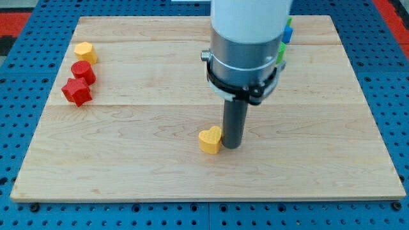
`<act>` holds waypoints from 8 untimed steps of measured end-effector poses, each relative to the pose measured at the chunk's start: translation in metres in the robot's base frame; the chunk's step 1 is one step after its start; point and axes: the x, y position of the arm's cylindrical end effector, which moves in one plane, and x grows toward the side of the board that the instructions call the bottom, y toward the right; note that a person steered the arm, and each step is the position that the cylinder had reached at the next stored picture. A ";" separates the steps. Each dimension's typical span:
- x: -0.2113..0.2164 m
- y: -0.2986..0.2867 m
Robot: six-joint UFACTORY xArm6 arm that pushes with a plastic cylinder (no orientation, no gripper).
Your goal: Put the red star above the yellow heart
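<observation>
The red star [77, 92] lies near the board's left edge. The yellow heart [209, 140] lies near the middle of the board, toward the view's bottom. My tip [231, 146] stands right against the heart's right side, touching it or nearly so. The star is far to the left of the heart and a little higher in the view. The arm's white and grey body [246, 48] rises from the rod to the view's top.
A red cylinder sits just above the star, and a yellow block [85, 51] above that. Blue [288, 30] and green [282, 52] blocks peek out behind the arm at the upper right. The wooden board [319, 160] lies on blue pegboard.
</observation>
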 end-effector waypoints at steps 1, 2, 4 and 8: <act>-0.033 0.000; 0.001 -0.027; 0.014 -0.022; -0.061 -0.275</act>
